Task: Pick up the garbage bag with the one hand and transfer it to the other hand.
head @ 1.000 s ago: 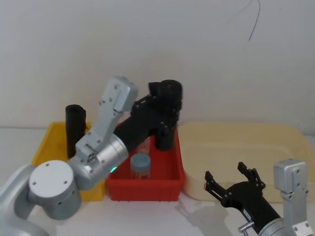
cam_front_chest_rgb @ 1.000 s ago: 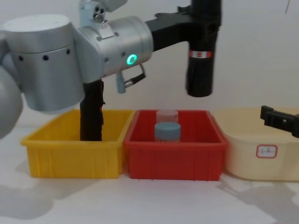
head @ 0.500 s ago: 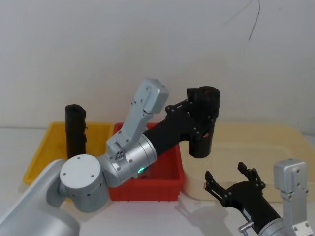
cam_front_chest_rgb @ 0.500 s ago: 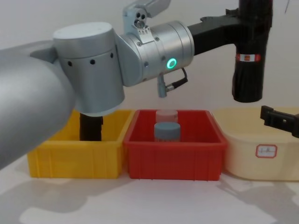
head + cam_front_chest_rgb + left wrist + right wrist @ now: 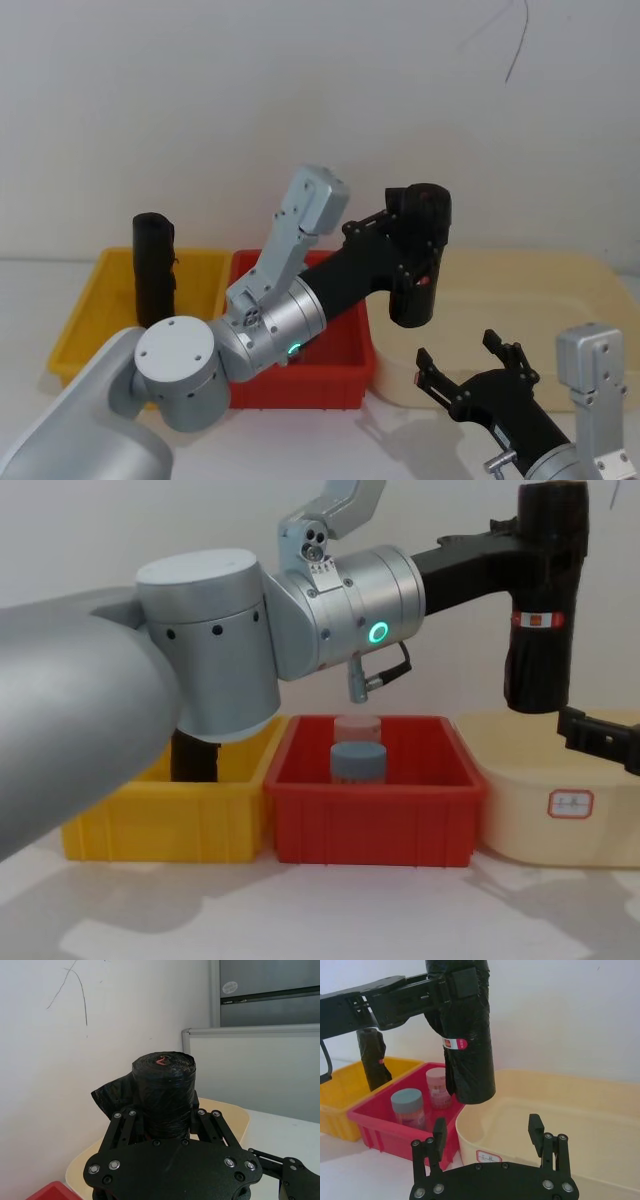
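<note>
Head: my left jaws pinch the bag (image 5: 420, 262) upright in the air, over where the red bin (image 5: 320, 390) meets the cream tray (image 5: 560, 258). My right jaws sit spread, low and nearer.

Left wrist: the bag stands between my left jaws, with a loose flap on one side.

Right wrist: the bag hangs beyond my spread right jaws; two jars (image 5: 409, 1107) stand in the bin.

Chest: the bag's bottom is near my right jaws.
</note>
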`<state>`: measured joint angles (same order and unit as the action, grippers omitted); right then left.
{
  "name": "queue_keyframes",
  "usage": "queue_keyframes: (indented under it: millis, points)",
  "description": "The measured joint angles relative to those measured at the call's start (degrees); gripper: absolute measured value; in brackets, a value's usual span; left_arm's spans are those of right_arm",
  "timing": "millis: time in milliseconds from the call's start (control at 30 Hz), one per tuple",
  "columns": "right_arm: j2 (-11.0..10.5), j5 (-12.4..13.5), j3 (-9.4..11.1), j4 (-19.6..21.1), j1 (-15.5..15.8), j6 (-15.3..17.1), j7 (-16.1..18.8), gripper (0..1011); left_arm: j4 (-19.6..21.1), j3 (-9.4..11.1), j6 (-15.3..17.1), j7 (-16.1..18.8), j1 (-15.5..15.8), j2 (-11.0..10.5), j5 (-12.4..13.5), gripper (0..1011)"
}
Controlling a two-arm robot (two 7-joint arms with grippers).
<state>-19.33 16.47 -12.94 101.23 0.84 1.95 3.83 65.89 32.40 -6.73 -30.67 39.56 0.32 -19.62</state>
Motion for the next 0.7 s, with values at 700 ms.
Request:
queue_keyframes:
  millis: [700]
  points:
    - [-0.34, -3.89, -1.28, -1.02, -3.62, -1.43, 0.86, 1000, -1.43, 0.23, -0.41, -0.01, 0.58, 0.16, -0.66, 456]
